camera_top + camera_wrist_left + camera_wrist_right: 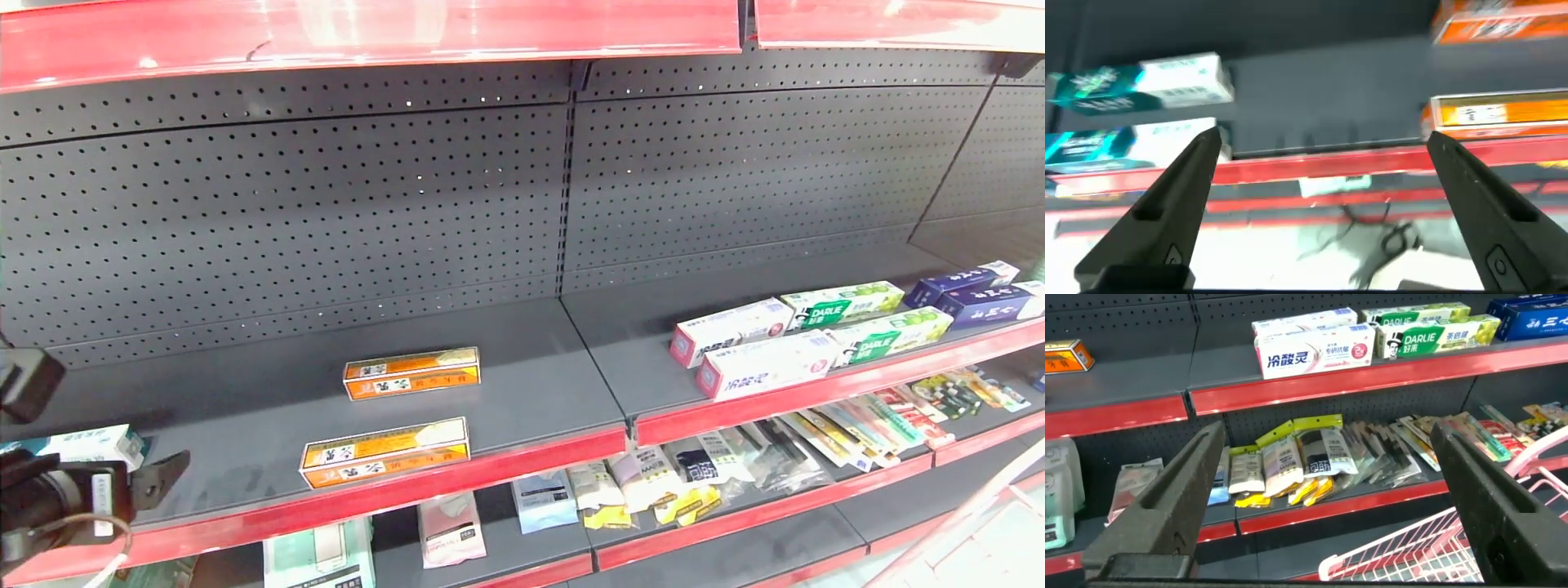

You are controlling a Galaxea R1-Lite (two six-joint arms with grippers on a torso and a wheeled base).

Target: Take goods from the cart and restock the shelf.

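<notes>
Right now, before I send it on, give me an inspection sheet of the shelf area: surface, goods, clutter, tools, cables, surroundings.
Surface: grey shelf with a red front lip.
Job's things: two orange boxes left of centre; teal boxes at the far left; white boxes, green boxes and blue boxes in pairs on the right; pink cart low down.
Clutter: packets crowded on the lower shelf.
Tools: left tool open, empty; right tool open, empty.
Cables: dark tangle below the shelf, maybe wire; too blurred to tell.
Surroundings: perforated back panel; red upper shelf.
</notes>
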